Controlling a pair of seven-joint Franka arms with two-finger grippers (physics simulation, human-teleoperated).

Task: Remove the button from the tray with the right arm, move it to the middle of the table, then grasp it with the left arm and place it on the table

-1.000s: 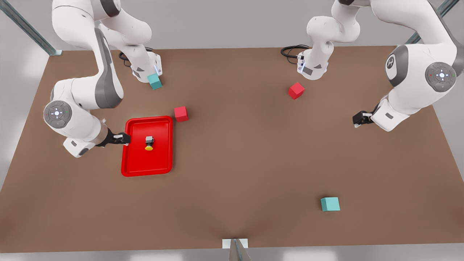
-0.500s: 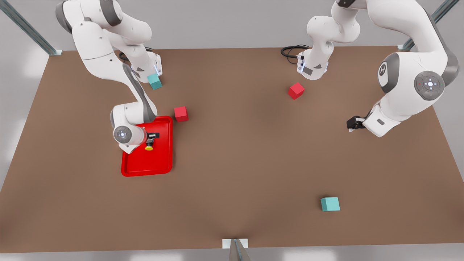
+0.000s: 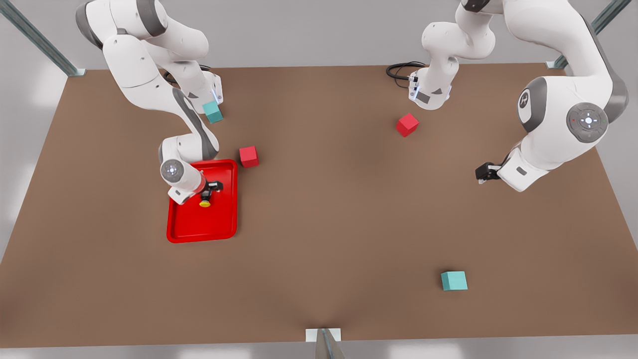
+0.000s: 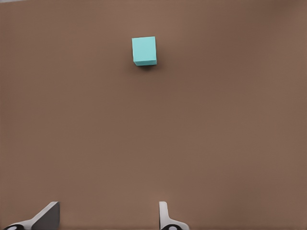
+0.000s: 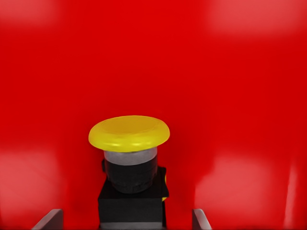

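The tiny push-button (image 3: 205, 200) with its grey boxy body, dark middle and round yellow cap lies in the shallow glossy red tray (image 3: 199, 229), in the half nearer the arm bases. In the right wrist view the button (image 5: 130, 158) sits on the red floor between two spread fingertips (image 5: 48, 219), which flank its dark body without clearly pressing it. The right arm's black two-finger gripper (image 3: 209, 189) hangs right over the button, fingers apart. The tray rests on the large flat matte brown table (image 3: 324, 239), on the front view's left. A small red cube (image 3: 248, 156) sits just off the tray's far corner, and a teal cube (image 3: 213, 111) lies beside that arm's base. On the front view's right, the left arm's gripper (image 3: 486, 172) hovers over bare table, well apart from the tray, its fingers (image 4: 165, 215) spread in its own wrist view, with a second teal cube (image 4: 144, 50) ahead. Another red cube (image 3: 407, 124) lies near that arm's base.
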